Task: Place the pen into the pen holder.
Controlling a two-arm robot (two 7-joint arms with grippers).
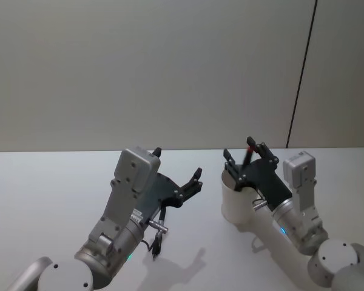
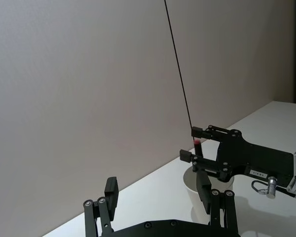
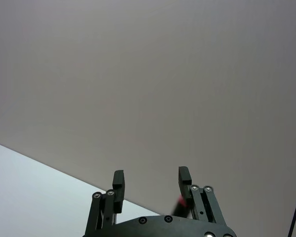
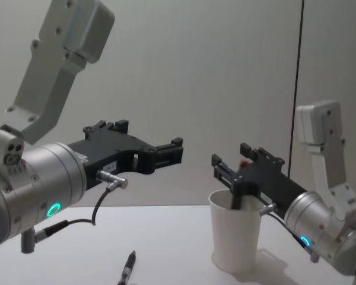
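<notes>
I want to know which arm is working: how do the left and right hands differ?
The left hand hovers above the table, apart from the pen holder; the right hand is over its rim. The left hand is empty; the right hand has a red-tipped pen standing between its fingers. Both are open.

Looks like a bare robotics lab (white table, blank panelled wall).
</notes>
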